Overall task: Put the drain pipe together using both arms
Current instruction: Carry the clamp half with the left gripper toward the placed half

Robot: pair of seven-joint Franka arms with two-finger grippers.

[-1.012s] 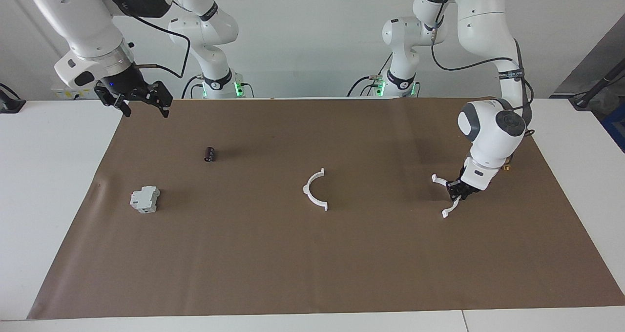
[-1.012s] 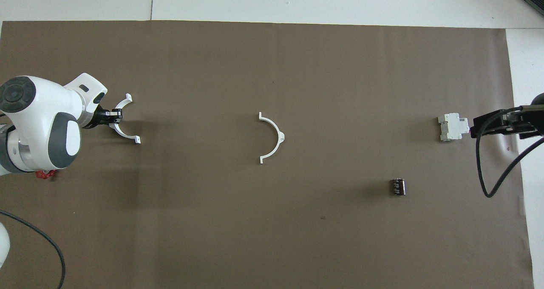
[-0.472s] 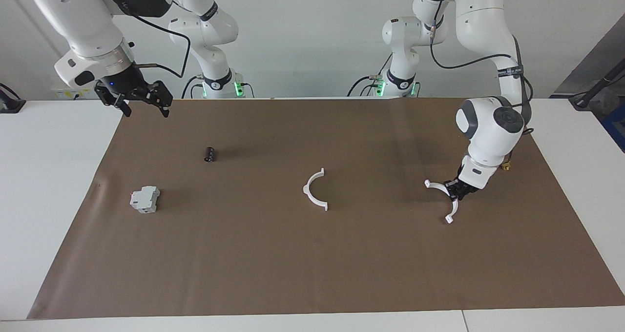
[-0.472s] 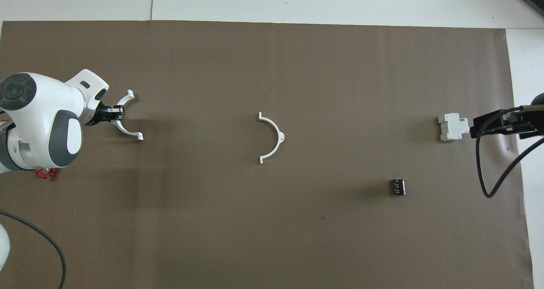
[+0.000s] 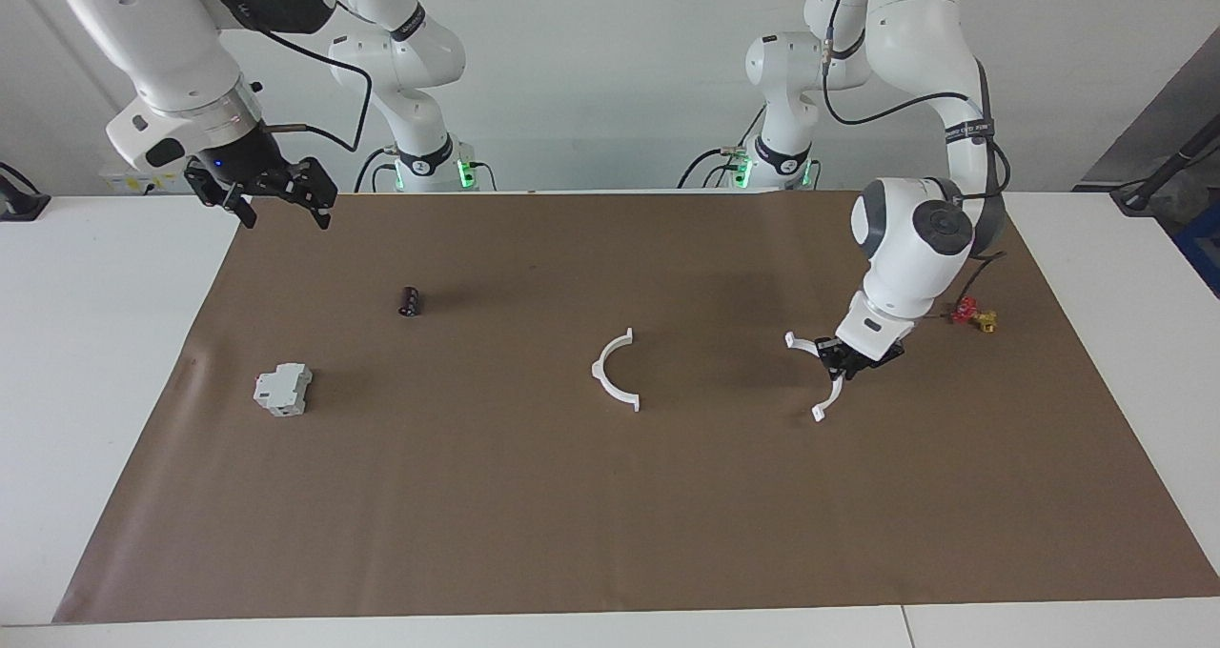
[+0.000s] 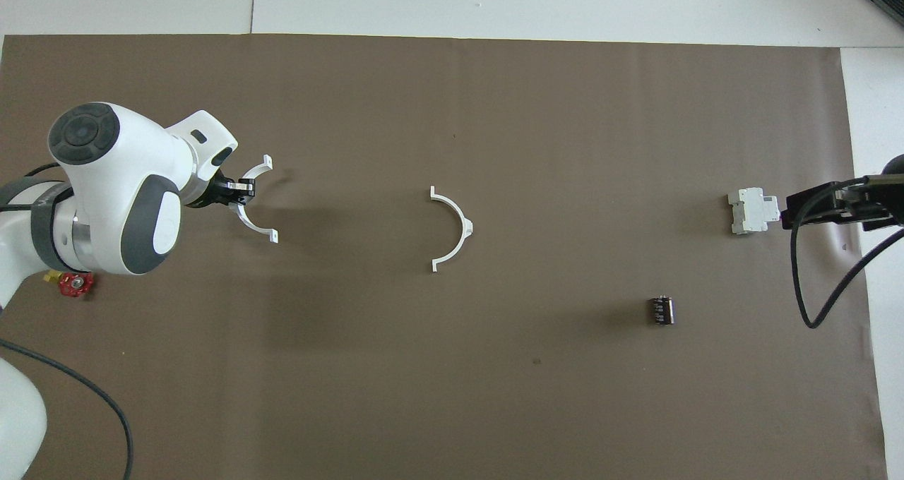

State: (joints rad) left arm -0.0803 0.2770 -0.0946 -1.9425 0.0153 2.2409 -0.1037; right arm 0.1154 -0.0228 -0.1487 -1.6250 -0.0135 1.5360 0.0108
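On the brown mat (image 5: 610, 515), at its middle, lies one white half-ring (image 5: 615, 370), flat and alone; this text uses it as the landmark. Its two end tabs point toward the left arm's end of the table.

The second half-ring (image 5: 822, 374) is toward the left arm's end of the table from the landmark, well apart from it. The left gripper (image 5: 844, 361) holds it: the fingertips are pressed together on the middle of the thin arc. The facing view shows a shadow under this piece on the mat, so it seems to be lifted a little, with its open side turned toward the landmark half-ring. In the overhead view the same piece (image 6: 256, 199) sticks out of the left gripper (image 6: 235, 190), and both tabs are free.

Still more toward the left arm's end, a small red and yellow part (image 5: 974, 315) rests on the mat.

Toward the right arm's end from the landmark, a small black cylinder (image 5: 409, 300) lies nearer to the robots, and a grey-white block (image 5: 283, 390) lies more toward that end than the cylinder.

The right gripper (image 5: 278, 207) waits in the air over the mat's edge at the right arm's end, its jaws apart and holding nothing.
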